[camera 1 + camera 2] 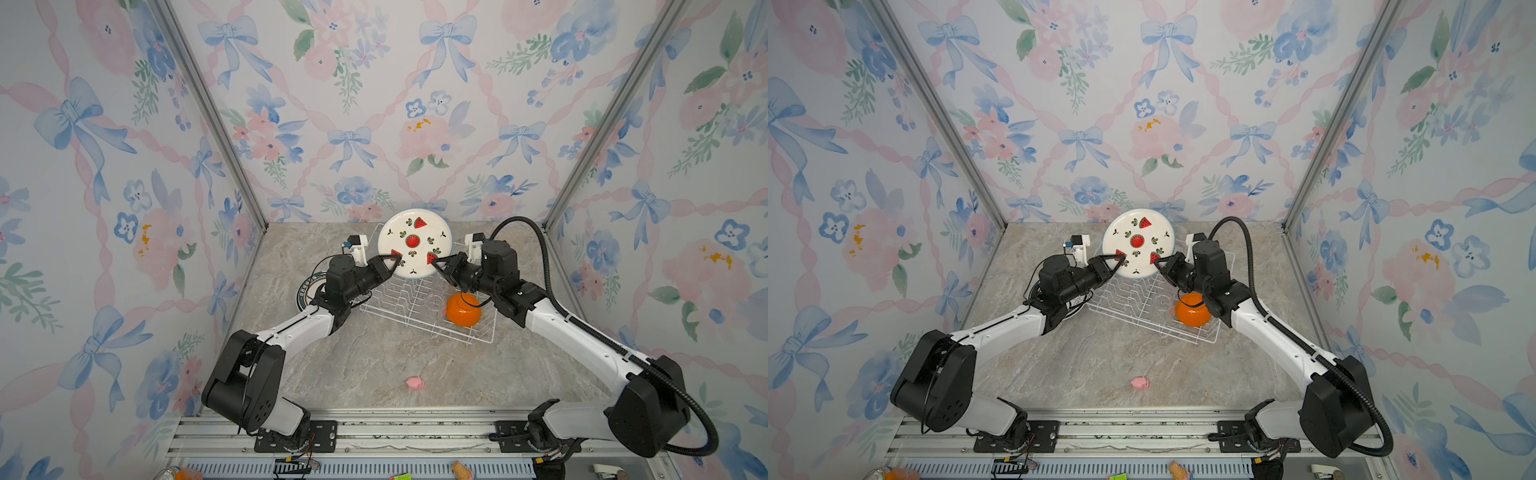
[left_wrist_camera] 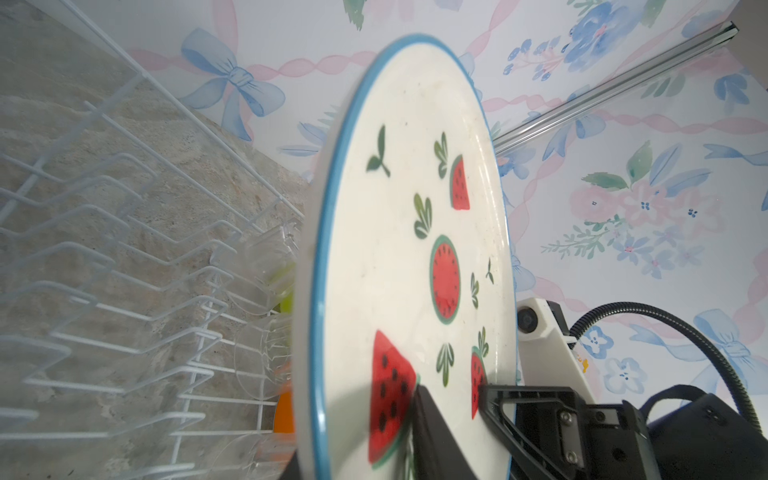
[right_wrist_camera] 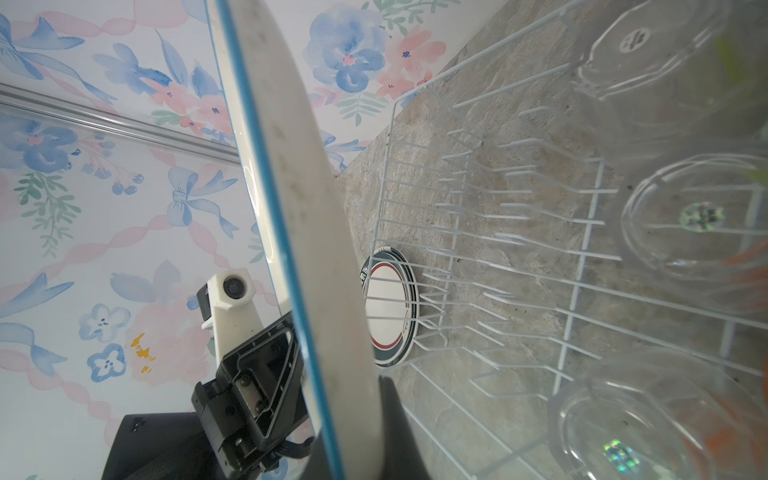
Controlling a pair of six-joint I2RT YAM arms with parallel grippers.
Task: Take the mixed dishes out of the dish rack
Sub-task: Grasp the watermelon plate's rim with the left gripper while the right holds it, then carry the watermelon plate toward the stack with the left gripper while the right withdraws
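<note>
A round white plate [image 1: 414, 243] with watermelon prints and a blue rim stands upright in the air above the back of the white wire dish rack [image 1: 399, 299]. My left gripper [image 1: 392, 262] is closing on its lower left rim, and my right gripper [image 1: 436, 261] is shut on its lower right rim. The left wrist view shows one finger [image 2: 432, 424] pressed on the plate's printed face [image 2: 407, 257]. An orange bowl [image 1: 463, 311] lies upside down in the rack's near right corner. Clear glasses [image 3: 698, 216] stand beside it. A sliver of lime green [image 2: 286, 305] shows behind them.
A second plate [image 1: 306, 291] with a dark rim lies flat on the marble table left of the rack, partly under my left arm. A tiny pink toy [image 1: 415, 382] sits near the front edge. Floral walls close in the back and both sides.
</note>
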